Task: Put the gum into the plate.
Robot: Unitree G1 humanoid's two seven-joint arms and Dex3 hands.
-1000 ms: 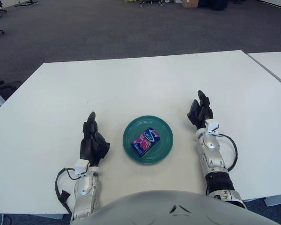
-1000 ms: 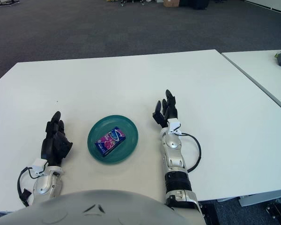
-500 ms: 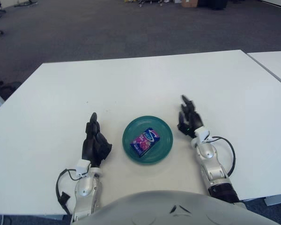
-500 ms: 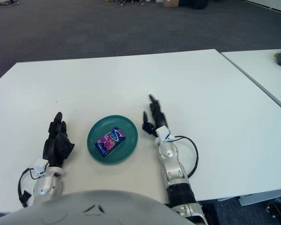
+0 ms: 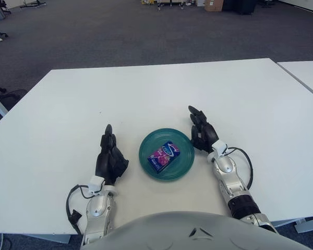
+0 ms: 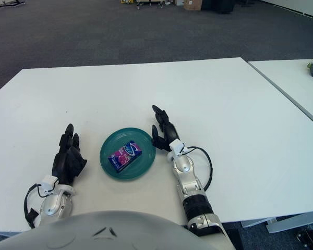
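Note:
A pack of gum with a purple and blue wrapper lies flat inside a teal plate on the white table. My right hand is open, its fingers spread, right beside the plate's right rim and holding nothing. My left hand rests on the table to the left of the plate, a short gap away, fingers relaxed and empty.
The white table stretches wide behind and to both sides of the plate. A second white table stands at the far right across a narrow gap. Grey carpet floor lies beyond.
My right hand has moved left and closer to the plate's right rim. The gum stays in the plate. My left hand has barely moved.

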